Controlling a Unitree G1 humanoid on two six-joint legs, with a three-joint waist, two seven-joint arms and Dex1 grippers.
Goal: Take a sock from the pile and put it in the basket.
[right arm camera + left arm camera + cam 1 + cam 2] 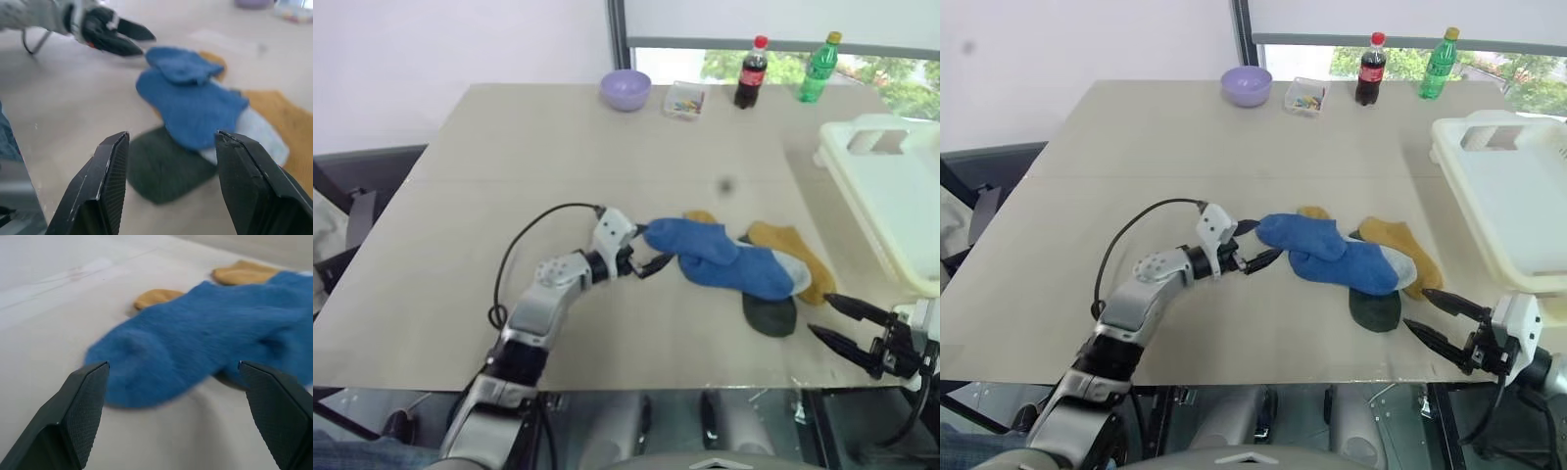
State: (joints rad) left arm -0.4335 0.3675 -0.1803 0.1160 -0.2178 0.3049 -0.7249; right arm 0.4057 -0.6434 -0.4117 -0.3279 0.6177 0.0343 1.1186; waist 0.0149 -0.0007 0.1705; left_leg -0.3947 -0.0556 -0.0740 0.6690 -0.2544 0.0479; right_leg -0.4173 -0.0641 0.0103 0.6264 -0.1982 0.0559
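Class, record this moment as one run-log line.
left claw: open at blue sock | right claw: open, empty | pile: on table | basket: no sock visible

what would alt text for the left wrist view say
The open left gripper points at a blue sock lying on the table, its two black fingers either side of the sock's near end without touching it. Mustard socks peek out behind the blue one.
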